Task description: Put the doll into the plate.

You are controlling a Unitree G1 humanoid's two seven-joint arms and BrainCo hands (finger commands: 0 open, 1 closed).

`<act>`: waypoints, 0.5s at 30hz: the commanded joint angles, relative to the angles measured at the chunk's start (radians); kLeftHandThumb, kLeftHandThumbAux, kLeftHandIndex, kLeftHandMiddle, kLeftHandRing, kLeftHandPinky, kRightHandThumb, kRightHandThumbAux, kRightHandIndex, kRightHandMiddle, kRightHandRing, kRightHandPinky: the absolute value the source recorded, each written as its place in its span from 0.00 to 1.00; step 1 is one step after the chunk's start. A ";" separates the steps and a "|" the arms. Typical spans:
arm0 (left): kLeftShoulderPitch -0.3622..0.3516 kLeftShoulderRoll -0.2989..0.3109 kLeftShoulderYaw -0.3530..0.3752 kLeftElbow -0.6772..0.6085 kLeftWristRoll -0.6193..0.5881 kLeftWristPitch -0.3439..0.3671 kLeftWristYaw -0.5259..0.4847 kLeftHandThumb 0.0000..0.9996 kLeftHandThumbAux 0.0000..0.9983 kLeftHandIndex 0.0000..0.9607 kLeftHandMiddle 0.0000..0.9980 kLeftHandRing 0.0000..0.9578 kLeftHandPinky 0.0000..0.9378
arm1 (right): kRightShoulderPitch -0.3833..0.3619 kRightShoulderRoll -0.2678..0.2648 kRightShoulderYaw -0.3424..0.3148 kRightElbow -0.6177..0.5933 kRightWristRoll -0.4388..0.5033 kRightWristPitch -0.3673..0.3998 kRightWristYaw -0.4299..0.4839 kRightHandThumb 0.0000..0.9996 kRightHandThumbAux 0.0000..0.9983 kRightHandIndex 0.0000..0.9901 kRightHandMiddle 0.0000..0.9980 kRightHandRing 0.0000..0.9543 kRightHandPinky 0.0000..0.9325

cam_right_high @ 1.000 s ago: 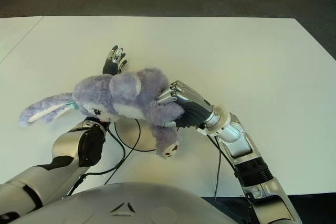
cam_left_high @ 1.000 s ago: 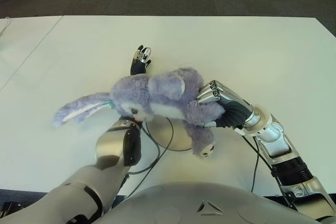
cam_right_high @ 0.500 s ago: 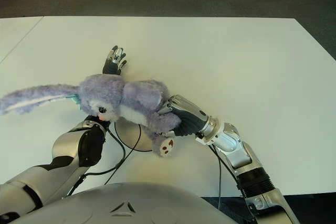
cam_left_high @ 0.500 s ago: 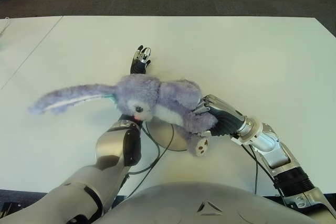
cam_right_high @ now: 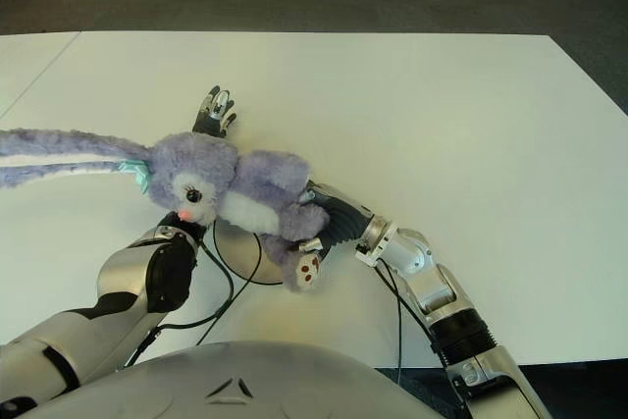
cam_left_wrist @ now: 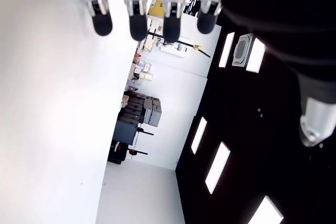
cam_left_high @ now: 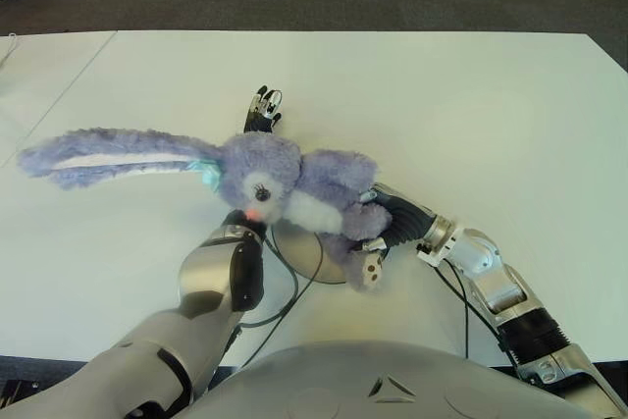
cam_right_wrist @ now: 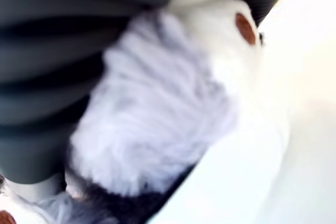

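1. Right hand (cam_left_high: 388,226) was clenched around the doll (cam_left_high: 294,188), gripping its body from the right.
2. Doll lay across the plate (cam_left_high: 306,254), head toward the left, long ears (cam_left_high: 108,154) stretched out left over the table (cam_left_high: 471,115); one foot (cam_left_high: 371,268) hung at the plate's right rim.
3. Left hand (cam_left_high: 263,109) was at the far side of the doll, fingers (cam_left_wrist: 137,22) straight and holding nothing.

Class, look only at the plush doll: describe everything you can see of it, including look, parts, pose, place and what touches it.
The doll is a fluffy lilac plush rabbit with a white belly, pink nose, dark eye and very long ears stretched toward the robot's left. It lies on its side over the white plate, one foot hanging past the rim. The right hand has its fingers closed on the body. The left hand shows beyond it, open.
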 commanded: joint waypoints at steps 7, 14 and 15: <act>0.204 -0.043 0.002 0.134 0.004 0.126 0.011 0.00 0.52 0.02 0.10 0.09 0.08 | 0.001 -0.127 0.137 0.029 0.014 0.261 0.341 0.02 0.47 0.00 0.00 0.00 0.00; 0.202 -0.042 0.003 0.134 0.003 0.131 0.008 0.00 0.51 0.03 0.11 0.10 0.08 | -0.064 -0.152 0.182 0.089 -0.011 0.191 0.423 0.00 0.34 0.00 0.00 0.00 0.00; 0.201 -0.042 0.004 0.134 0.002 0.133 0.008 0.00 0.51 0.02 0.11 0.10 0.08 | -0.071 -0.153 0.185 0.099 -0.018 0.177 0.423 0.00 0.33 0.00 0.00 0.00 0.00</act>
